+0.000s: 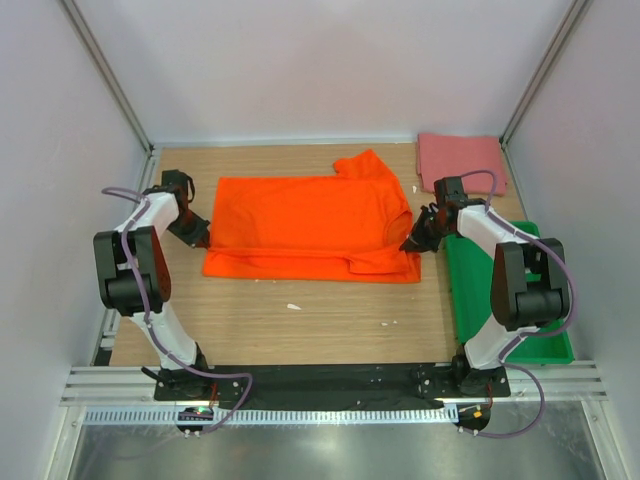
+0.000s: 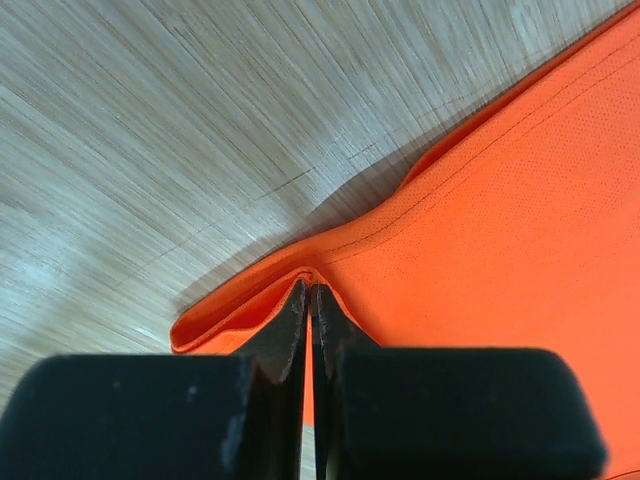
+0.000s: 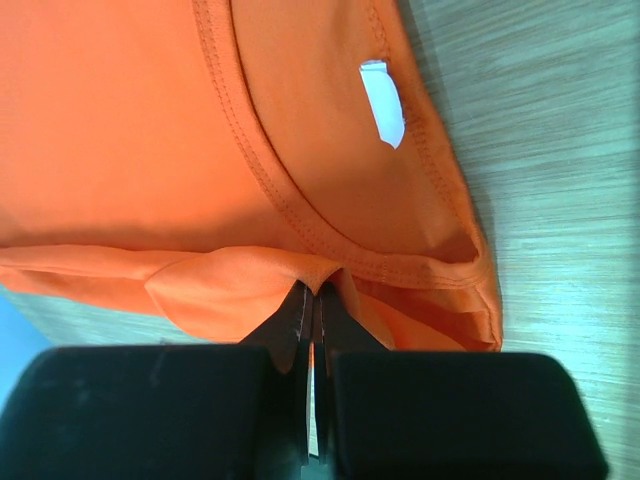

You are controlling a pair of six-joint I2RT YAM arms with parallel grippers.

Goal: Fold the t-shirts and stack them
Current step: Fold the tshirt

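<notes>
**At mid-surface, both hands pinch the orange shirt**

Across the middle of the surface (image 1: 300, 320) lies the orange shirt (image 1: 300, 225), spread flat with its hem to the left and its collar to the right. The left hand (image 1: 200, 238) is clenched on the hem edge, toward its near end; its wrist view shows a raised ridge of doubled cloth caught between the fingers. The right hand (image 1: 412, 243) is clenched on a fold of cloth just outside the collar band, at the shirt's right end, close beside the tray (image 1: 465, 290). The pink shirt (image 1: 460, 160) sits in the far right corner, apparently already folded into a flat rectangle.

The orange cloth looks thin, light and limp. It will probably sag between the two holds and keep no shape of its own. Its fine, smooth weave may slip, so a pinch should hold best on the hem or collar seam, where the layers are thicker. Lifting both ends evenly should keep it taut, though a loose under-layer could drop out of either hold.
</notes>
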